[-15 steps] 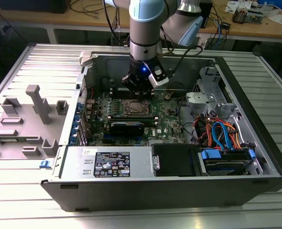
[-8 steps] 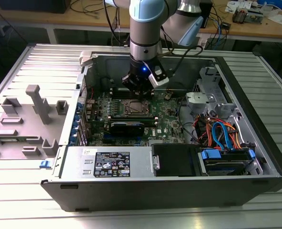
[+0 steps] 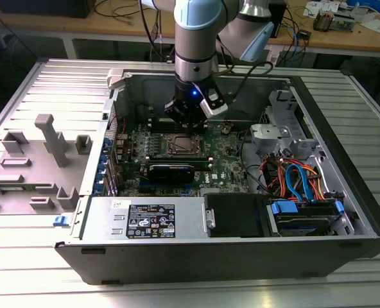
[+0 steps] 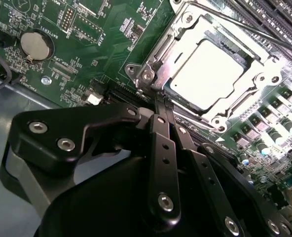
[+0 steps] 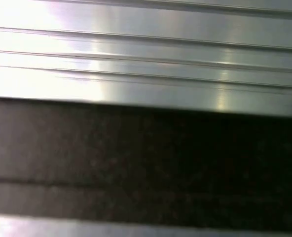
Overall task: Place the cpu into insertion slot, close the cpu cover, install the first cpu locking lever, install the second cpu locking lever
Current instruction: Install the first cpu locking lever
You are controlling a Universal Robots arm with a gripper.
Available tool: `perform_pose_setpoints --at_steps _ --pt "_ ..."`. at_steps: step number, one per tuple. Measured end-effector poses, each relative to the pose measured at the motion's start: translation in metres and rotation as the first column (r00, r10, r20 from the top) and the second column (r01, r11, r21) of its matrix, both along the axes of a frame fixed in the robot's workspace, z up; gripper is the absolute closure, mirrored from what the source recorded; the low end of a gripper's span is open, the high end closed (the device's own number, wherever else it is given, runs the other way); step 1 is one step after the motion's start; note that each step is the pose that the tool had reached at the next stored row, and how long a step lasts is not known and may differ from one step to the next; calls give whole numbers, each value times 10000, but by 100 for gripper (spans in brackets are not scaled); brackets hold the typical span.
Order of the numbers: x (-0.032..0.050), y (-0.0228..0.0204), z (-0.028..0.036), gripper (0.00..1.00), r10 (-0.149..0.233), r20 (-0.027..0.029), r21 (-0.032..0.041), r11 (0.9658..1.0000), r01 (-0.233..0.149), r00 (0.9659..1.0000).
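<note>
Black linkage bars of our claw (image 4: 162, 106) crowd the near part of the second wrist view, and we see its two slim fingers (image 4: 158, 129) drawn together into a narrow pair with nothing between them. Their tips sit at the corner of the insertion slot (image 4: 212, 74), right by the hinge bracket and screw there, either touching the metal or just short of it; we cannot tell which.

From the claw, the socket lies straight ahead, beyond the fingertips, with its square frame turned a little against the line of the fingers. We judge that this corner, where the thin locking lever wire runs along the frame's edge, is what the work now turns on.

Inside the slot we see the cpu (image 4: 205, 74), a flat square with a pale, brightly lit metal top, lying level. Around it the cpu cover (image 4: 161, 48) appears to be down, its silvery frame bordering the chip through its window. Whether either lever is latched we cannot tell.

In the exterior view the claw (image 3: 189, 120) hangs over the green motherboard (image 3: 225, 168) inside the open computer case (image 3: 196, 253), just at the socket's far edge. The case lies flat on the ribbed metal counter (image 3: 36, 90).
</note>
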State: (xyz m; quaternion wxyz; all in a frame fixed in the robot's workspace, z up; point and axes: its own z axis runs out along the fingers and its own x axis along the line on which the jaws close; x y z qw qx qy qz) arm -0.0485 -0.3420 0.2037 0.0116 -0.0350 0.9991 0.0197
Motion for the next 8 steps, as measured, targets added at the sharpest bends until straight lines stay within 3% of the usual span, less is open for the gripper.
perform_pose_setpoints --at_steps 4,8 --pt "2 3 -21 89 -1 13 2 10000 1 10000" --pt "1 1 30 89 0 9 -4 10000 0 10000"
